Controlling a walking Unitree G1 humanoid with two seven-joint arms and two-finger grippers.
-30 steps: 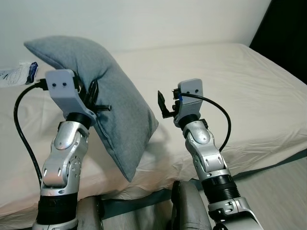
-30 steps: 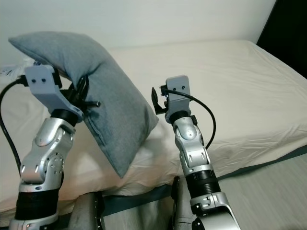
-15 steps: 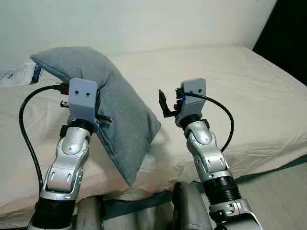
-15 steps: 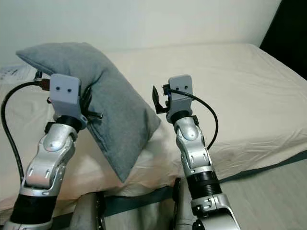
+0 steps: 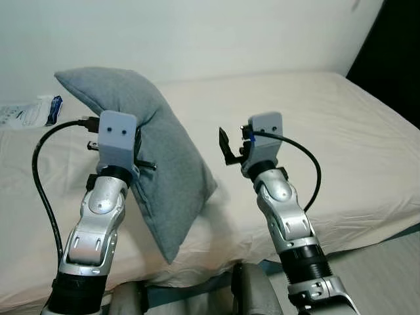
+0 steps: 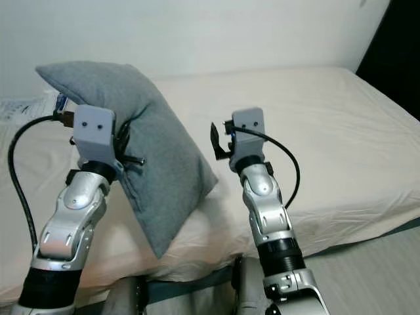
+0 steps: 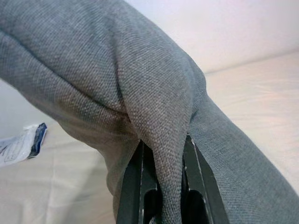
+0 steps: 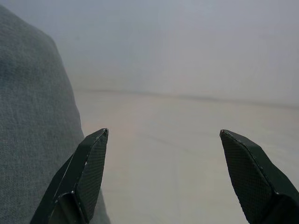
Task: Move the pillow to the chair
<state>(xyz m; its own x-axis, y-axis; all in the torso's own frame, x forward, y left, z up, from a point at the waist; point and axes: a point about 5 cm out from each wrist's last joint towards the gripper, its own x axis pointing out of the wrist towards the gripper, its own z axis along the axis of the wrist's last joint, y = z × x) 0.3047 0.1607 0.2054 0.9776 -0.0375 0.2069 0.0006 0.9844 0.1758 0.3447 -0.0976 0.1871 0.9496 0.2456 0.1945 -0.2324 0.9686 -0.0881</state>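
Grey woven fabric covers the pillow (image 5: 157, 170), which we see hanging tilted above the near edge of the bed (image 5: 341, 131), its top corner up by the wall and its lower corner pointing down toward the mattress edge. Our left gripper (image 7: 163, 186) is clamped on a pinched fold of the cloth near the pillow's upper part; in the left wrist view the fabric bunches between the two black fingers (image 7: 135, 182). Our right gripper (image 8: 163, 177) is raised just beside the pillow, its fingers spread wide with nothing between them. A white and blue packet (image 5: 29, 113) lies on the bed near the wall.
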